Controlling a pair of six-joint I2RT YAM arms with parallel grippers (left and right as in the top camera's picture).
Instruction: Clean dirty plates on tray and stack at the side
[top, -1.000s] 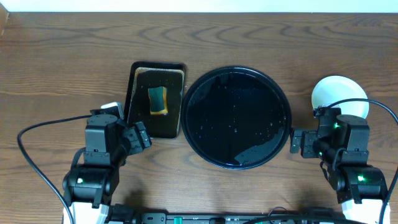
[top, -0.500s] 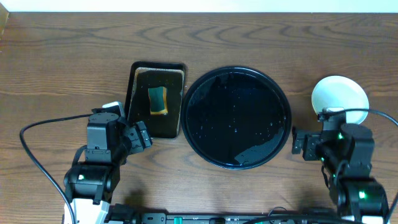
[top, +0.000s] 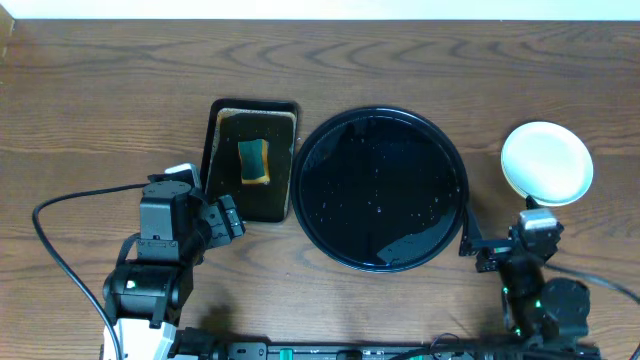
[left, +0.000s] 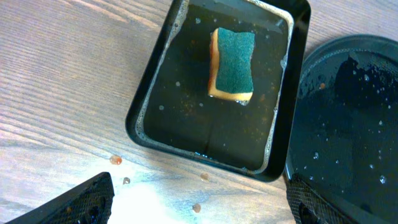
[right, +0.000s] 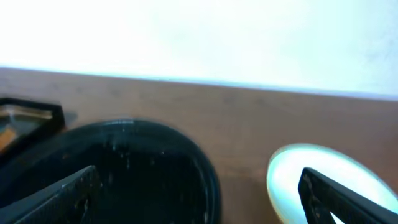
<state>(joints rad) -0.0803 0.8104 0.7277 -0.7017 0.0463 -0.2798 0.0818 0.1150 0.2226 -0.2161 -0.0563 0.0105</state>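
Note:
The large round black tray (top: 380, 190) sits mid-table, wet, with no plates on it; it also shows in the left wrist view (left: 354, 124) and the right wrist view (right: 124, 168). A stack of plates (top: 546, 162) with a pale top plate rests on the bare wood at the right; it shows in the right wrist view (right: 323, 180) too. My left gripper (left: 199, 208) is open and empty over the wood by the small tray's near corner. My right gripper (right: 199, 199) is open and empty, raised near the table's front, between the tray and the plates.
A small rectangular black tray (top: 252, 158) with brownish water holds a green-and-yellow sponge (top: 254, 162), left of the round tray; both show in the left wrist view (left: 217, 87). Small water drops (left: 115, 160) lie on the wood. Cables trail by both arms.
My right arm has drawn back toward the table's front edge, away from the plate stack, which now shows in full. The left arm has not moved.

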